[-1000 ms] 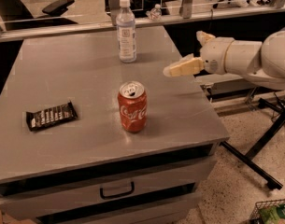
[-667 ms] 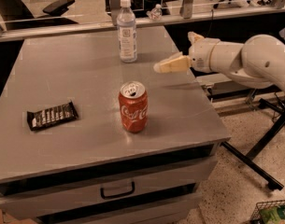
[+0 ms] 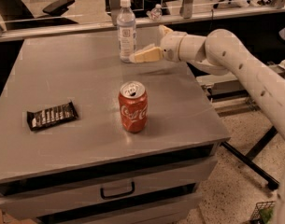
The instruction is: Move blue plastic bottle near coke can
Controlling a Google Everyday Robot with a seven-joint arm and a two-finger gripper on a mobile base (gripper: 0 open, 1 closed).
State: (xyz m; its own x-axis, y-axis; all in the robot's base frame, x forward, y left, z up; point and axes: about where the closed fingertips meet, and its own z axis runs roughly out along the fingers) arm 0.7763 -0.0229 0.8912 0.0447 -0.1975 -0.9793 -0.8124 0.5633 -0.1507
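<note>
The blue plastic bottle (image 3: 126,29) stands upright at the back of the grey table (image 3: 72,73), with a white cap and a pale label. The red coke can (image 3: 132,107) stands upright nearer the front, well apart from the bottle. My gripper (image 3: 147,43) reaches in from the right on a white arm and sits just right of the bottle's lower half. It is open, with one tan finger (image 3: 144,55) close to the bottle's base and the other further back. It holds nothing.
A dark candy bar wrapper (image 3: 52,115) lies at the table's left front. A tiny clear bottle (image 3: 155,12) sits on the ledge behind the table. A drawer with a handle (image 3: 117,190) is below the tabletop. An office chair (image 3: 58,6) stands at the back left.
My gripper has moved left across the table's right side and now sits close beside the bottle. The bottle, can and wrapper have not moved.
</note>
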